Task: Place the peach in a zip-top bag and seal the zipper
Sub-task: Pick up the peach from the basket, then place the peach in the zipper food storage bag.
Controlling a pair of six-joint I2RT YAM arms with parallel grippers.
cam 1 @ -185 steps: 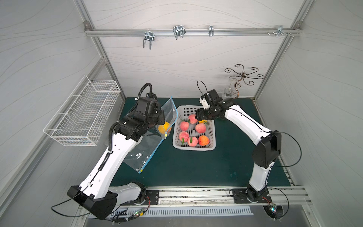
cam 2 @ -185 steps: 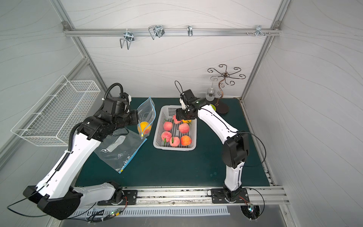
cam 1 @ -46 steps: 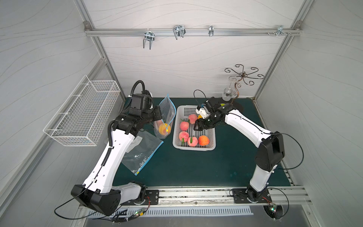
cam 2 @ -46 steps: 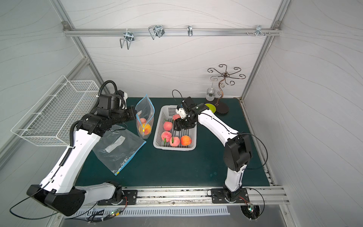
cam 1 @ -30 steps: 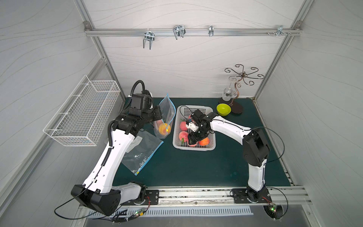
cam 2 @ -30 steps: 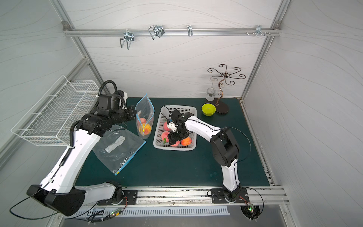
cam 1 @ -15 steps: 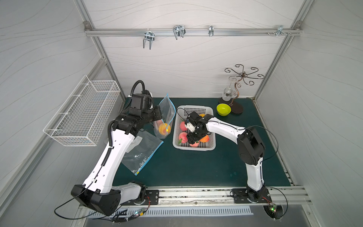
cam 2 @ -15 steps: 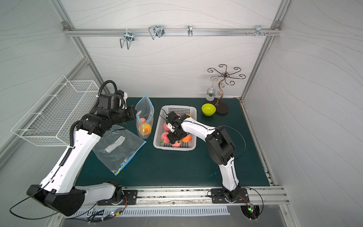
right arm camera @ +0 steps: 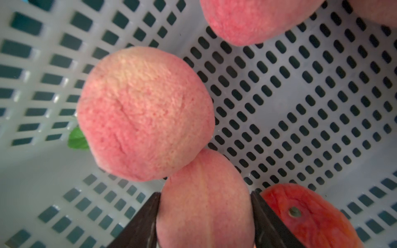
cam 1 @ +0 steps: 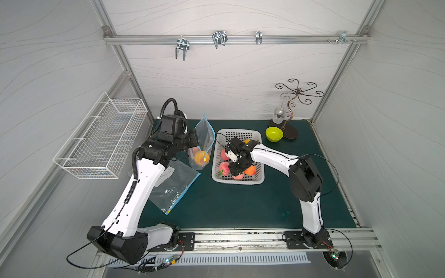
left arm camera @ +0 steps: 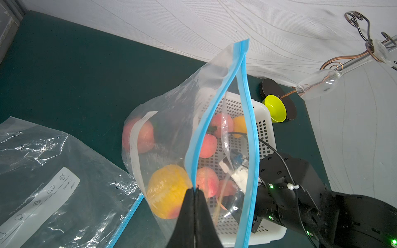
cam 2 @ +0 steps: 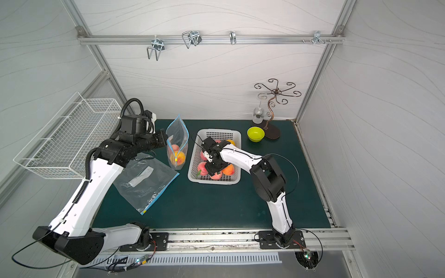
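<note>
Status: loading is under way, sealing is not started.

- The left tool (left arm camera: 194, 191) is pinching one rim of the zip-top bag (cam 1: 203, 134), jaws fully together on the plastic, and is holding the bag upright above the worktop (cam 1: 240, 204), just beside the basket (cam 1: 237, 132).
- The bag mouth is gaping; the two sides of the blue zipper (left arm camera: 247, 128) are standing well apart. Two fruit (left arm camera: 167, 191) are already sitting in the bottom of the bag.
- The right tool (right arm camera: 205, 199) is reaching down into the basket, jaws part-way open with one finger lying along each flank of a peach (right arm camera: 204, 176). Whether the grip is firm I cannot tell; the peach is resting among its neighbours (right arm camera: 144, 111), not lifted.
- A spare bag (cam 1: 174, 190) is lying flat on the worktop, unused.

Remaining, by my reading: securing this peach, carrying it across to the open mouth, dropping it in, then closing the zipper along its full length.
</note>
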